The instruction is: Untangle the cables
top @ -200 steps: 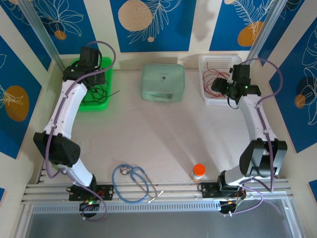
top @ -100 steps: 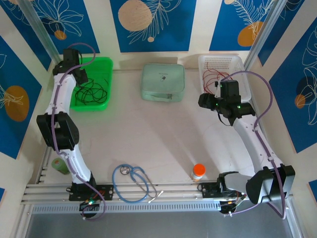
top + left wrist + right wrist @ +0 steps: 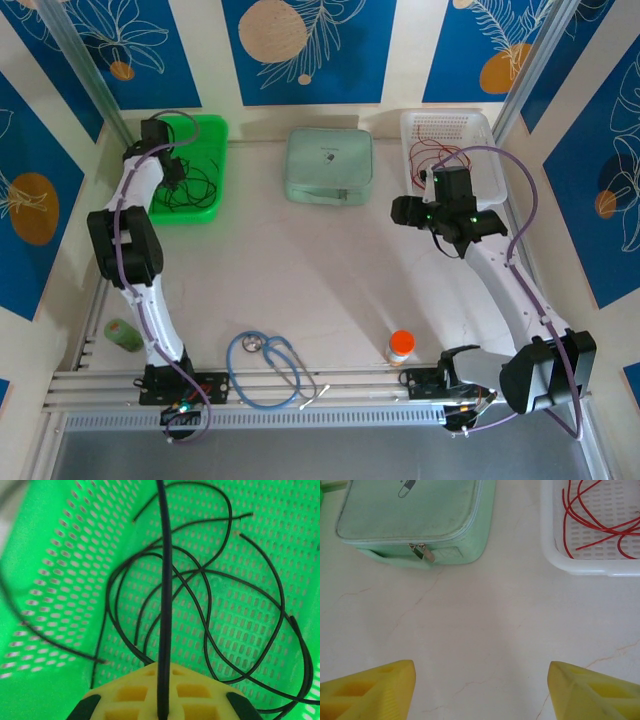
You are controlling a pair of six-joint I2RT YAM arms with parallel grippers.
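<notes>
So in the last second the right end effector (image 3: 480, 685) backed off the white basket (image 3: 580, 567) and hung wide open, holding nothing, over bare tabletop (image 3: 485, 620), with the red cables (image 3: 592, 520) left in that basket. The left end effector (image 3: 162, 702) had shifted to the left side of the green basket (image 3: 60, 555), clamped shut on one black strand (image 3: 164, 580). That strand ran straight out from the jaws, away from the wrist, while the other black cables (image 3: 210, 610) lay looped underneath. Colours looked nearly sorted to me
</notes>
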